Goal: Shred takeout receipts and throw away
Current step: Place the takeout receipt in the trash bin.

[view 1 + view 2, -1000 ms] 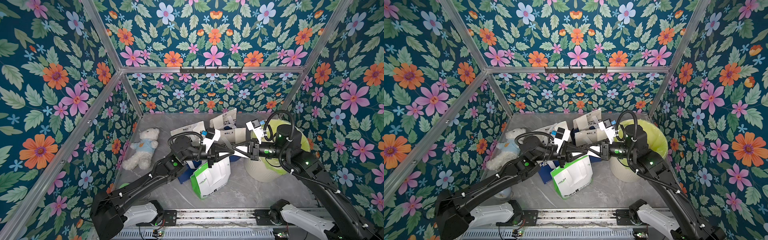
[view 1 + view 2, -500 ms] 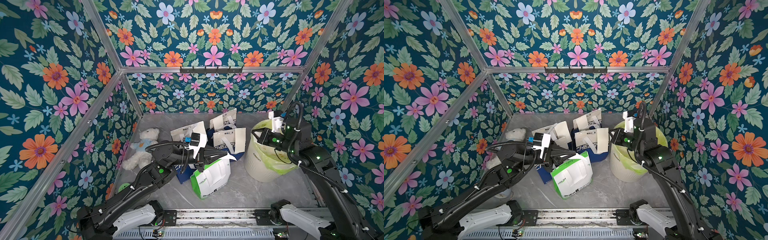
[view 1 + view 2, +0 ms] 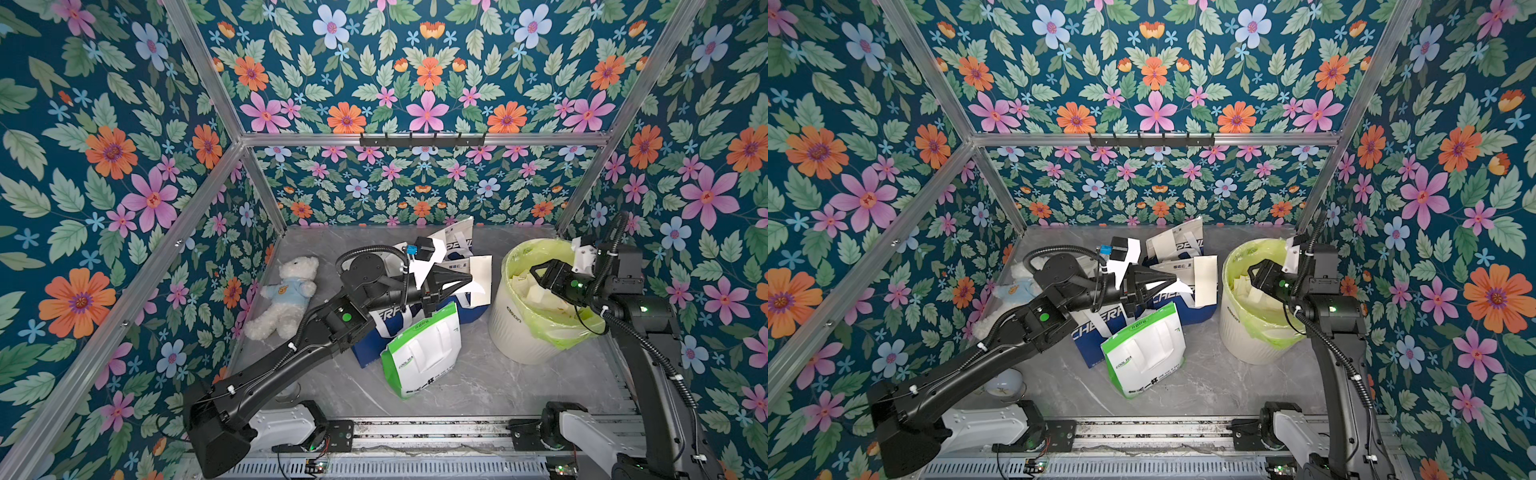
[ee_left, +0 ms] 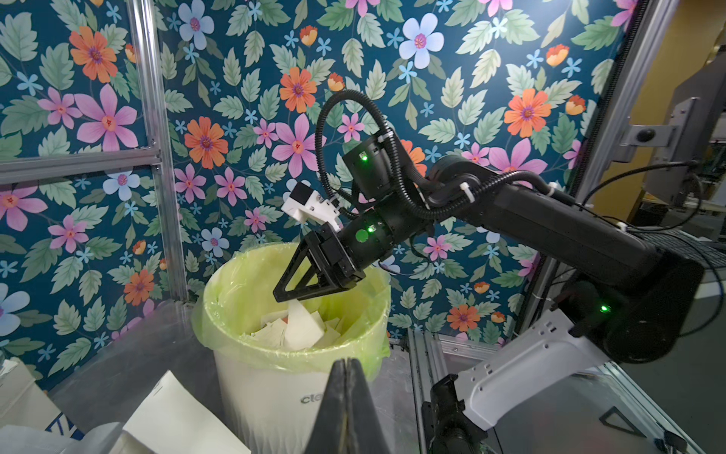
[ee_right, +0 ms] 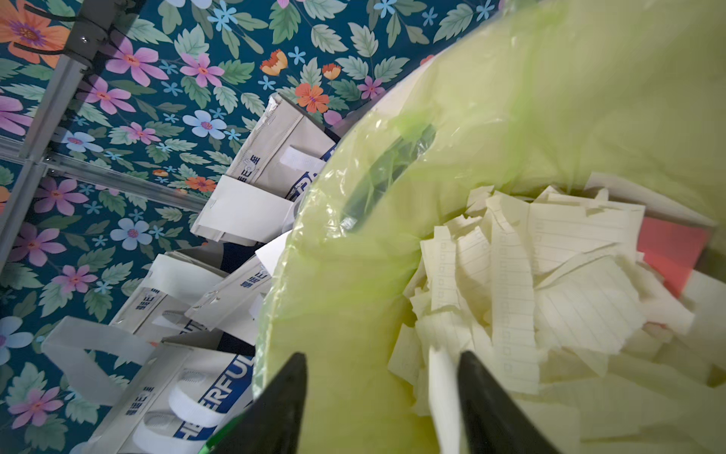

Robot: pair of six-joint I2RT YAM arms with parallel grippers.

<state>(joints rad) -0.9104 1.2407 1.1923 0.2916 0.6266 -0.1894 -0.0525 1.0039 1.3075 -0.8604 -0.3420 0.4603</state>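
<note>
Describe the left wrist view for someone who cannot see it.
The right arm's open fingers hang over a white bin lined in yellow-green plastic, a paper scrap just below them, over torn paper. The left arm's shut fingers fill the foreground.

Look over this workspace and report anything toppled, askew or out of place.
The green bag stands upright on the table in front of the blue bags. A teddy bear lies flat by the side wall, odd for a paper-shredding job. The bin's liner sags unevenly down one side.
</note>
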